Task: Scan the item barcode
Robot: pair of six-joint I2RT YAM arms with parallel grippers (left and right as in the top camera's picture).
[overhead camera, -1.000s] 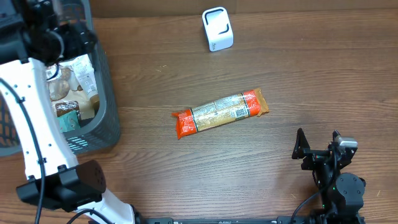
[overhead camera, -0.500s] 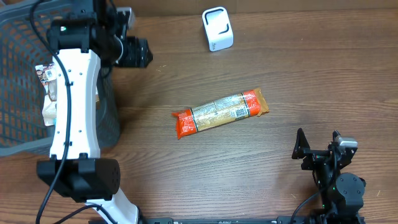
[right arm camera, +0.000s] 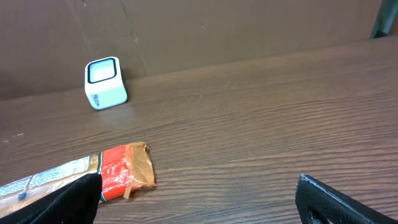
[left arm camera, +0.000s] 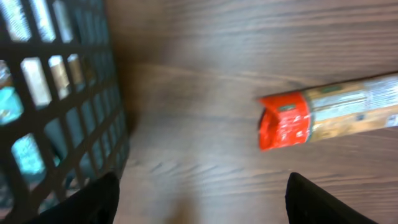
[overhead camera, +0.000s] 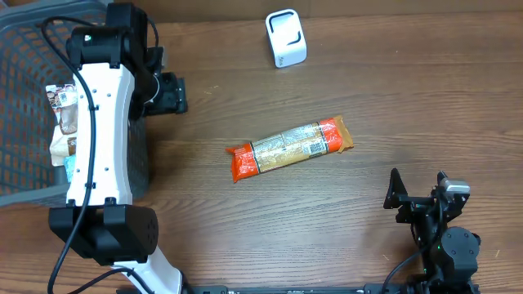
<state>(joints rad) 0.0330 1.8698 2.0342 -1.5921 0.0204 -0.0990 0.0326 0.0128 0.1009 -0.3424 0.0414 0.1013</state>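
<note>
The item, a long packet [overhead camera: 290,149] with orange-red ends and a pale printed middle, lies flat at the table's centre. Its red end [left arm camera: 285,121] shows in the left wrist view, and its other end [right arm camera: 123,168] in the right wrist view. The white scanner [overhead camera: 285,37] stands at the back edge and shows as a small white block [right arm camera: 104,82] from the right wrist. My left gripper [overhead camera: 173,91] hangs open beside the basket, left of the packet, its fingers [left arm camera: 93,202] holding nothing. My right gripper [overhead camera: 418,192] rests open at the front right, with bare wood between its fingertips [right arm camera: 345,202].
A dark mesh basket [overhead camera: 24,90] with several packaged goods stands at the far left, and its wall [left arm camera: 56,93] is close to the left gripper. The white left arm [overhead camera: 102,122] reaches across the basket's right side.
The left arm has swung out of the basket to its right side, and the gripper then drew back slightly toward the basket. The packet, the scanner and the right arm have not moved.
</note>
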